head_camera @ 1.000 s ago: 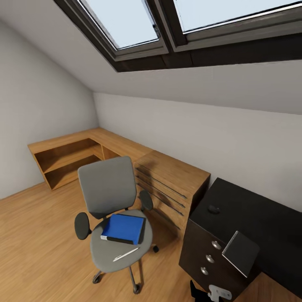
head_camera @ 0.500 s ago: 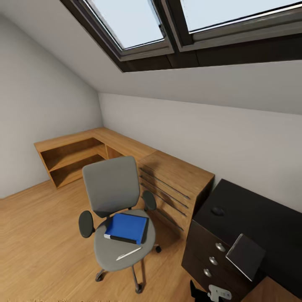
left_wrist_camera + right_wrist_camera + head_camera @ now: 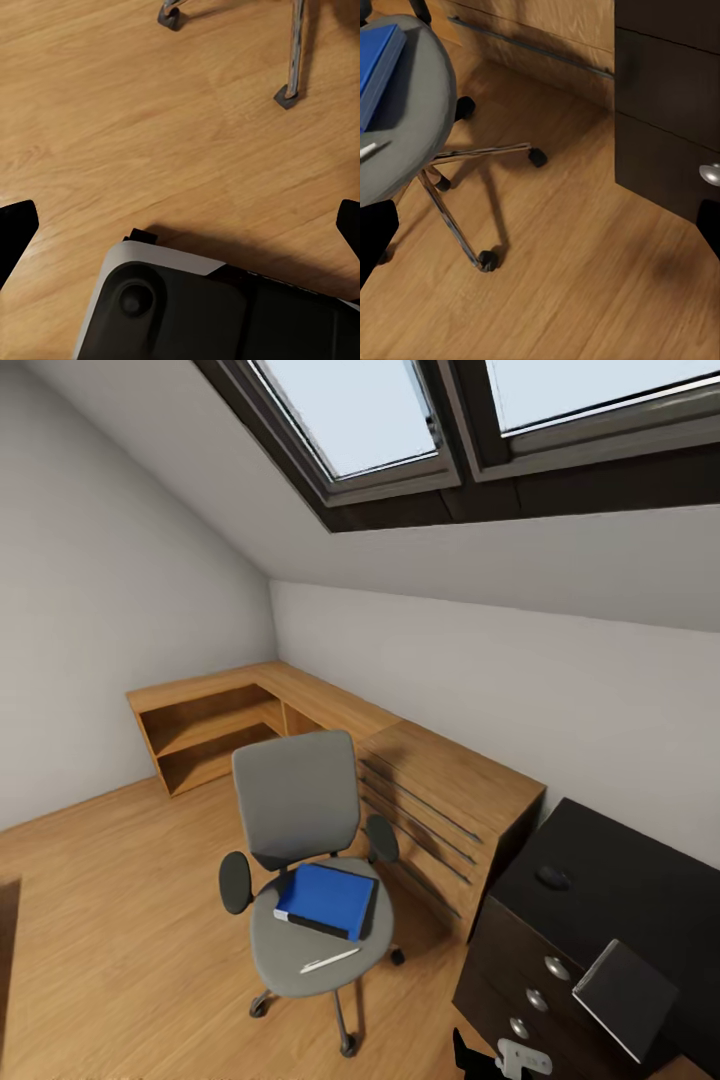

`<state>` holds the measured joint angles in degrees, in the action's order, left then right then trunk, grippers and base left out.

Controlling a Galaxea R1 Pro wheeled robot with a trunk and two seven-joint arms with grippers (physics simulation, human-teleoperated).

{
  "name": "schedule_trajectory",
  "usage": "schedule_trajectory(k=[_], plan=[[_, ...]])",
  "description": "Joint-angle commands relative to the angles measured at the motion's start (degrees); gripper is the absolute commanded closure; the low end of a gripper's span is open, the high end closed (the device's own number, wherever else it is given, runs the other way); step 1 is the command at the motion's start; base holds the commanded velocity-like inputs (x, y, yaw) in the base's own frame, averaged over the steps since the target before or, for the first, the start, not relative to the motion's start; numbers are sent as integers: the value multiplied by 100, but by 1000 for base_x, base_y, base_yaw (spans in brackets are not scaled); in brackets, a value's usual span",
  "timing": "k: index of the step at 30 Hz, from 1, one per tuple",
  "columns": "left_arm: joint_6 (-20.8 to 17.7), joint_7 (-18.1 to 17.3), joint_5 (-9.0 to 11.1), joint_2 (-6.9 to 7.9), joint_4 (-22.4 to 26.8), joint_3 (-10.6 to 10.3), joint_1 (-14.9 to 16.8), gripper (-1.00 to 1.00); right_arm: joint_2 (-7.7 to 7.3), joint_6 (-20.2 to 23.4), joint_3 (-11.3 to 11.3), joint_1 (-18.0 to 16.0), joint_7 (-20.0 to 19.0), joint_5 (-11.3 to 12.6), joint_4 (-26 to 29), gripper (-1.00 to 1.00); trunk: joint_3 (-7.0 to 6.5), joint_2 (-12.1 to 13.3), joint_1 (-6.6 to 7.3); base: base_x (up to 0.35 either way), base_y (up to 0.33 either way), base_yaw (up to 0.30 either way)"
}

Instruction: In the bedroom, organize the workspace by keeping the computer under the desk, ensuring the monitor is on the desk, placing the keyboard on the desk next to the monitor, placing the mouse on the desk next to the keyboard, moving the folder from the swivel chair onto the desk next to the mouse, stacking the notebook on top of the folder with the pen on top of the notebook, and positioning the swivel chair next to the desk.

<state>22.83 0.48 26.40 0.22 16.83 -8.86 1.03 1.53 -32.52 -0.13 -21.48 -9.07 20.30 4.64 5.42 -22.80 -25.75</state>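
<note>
The desk [image 3: 640,880] stood at the right, the swivel chair [image 3: 305,860] just beside its drawers. On the seat lay the folder [image 3: 325,898], the pen [image 3: 328,961] near it; mouse [image 3: 552,877] and notebook [image 3: 628,997] sat on the desk. Both grippers' fingers were spread apart—left gripper [image 3: 180,225], right gripper [image 3: 540,225]—holding nothing.
</note>
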Motion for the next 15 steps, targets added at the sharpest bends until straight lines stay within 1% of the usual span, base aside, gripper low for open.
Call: schedule_trajectory(k=[1, 15], plan=[[26, 5, 49, 1, -5, -38, 5, -100, -1, -17, 1, -5, -51, 61, -7, -100, 12, -12, -3, 0, 0, 51], [28, 4, 49, 3, -5, -28, 5, -100, -13, -18, 12, -5, -51, 53, -5, -100, 12, -12, -3, 0, 0, 7]])
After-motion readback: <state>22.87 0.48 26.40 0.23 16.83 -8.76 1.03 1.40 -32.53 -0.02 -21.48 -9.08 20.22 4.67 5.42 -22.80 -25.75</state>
